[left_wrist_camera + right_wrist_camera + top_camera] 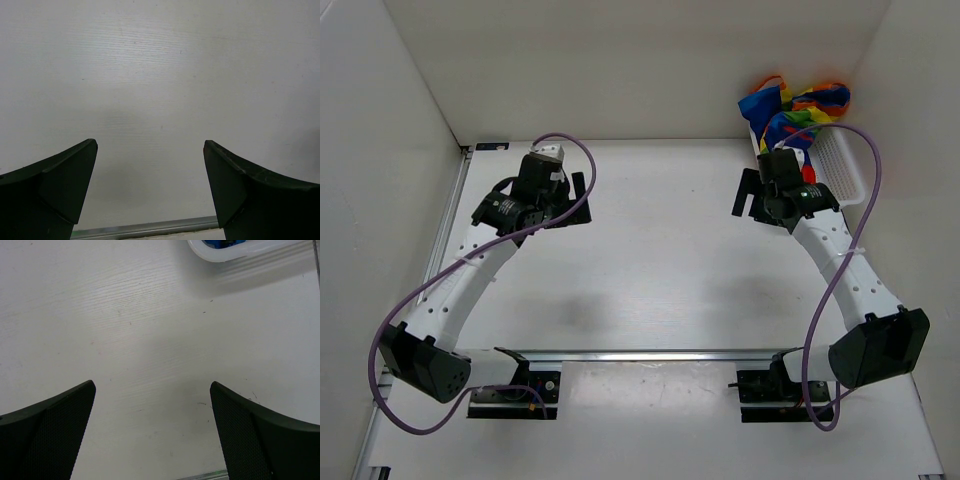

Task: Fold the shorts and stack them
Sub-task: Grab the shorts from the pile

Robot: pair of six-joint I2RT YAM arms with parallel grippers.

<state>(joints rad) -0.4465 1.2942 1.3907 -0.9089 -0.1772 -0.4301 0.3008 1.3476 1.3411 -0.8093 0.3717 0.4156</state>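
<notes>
The rainbow-striped shorts lie bunched in a heap in the white mesh basket at the back right corner. My right gripper hovers just left of the basket, open with nothing between its fingers. In the right wrist view only bare table lies between them, and the basket's rim shows at the top with a bit of blue cloth inside. My left gripper hangs over the table's back left, also open and empty; its wrist view shows only white table between the fingers.
White walls close in the table on the left, back and right. A metal rail runs across the near edge between the two arm bases. Purple cables loop off both arms.
</notes>
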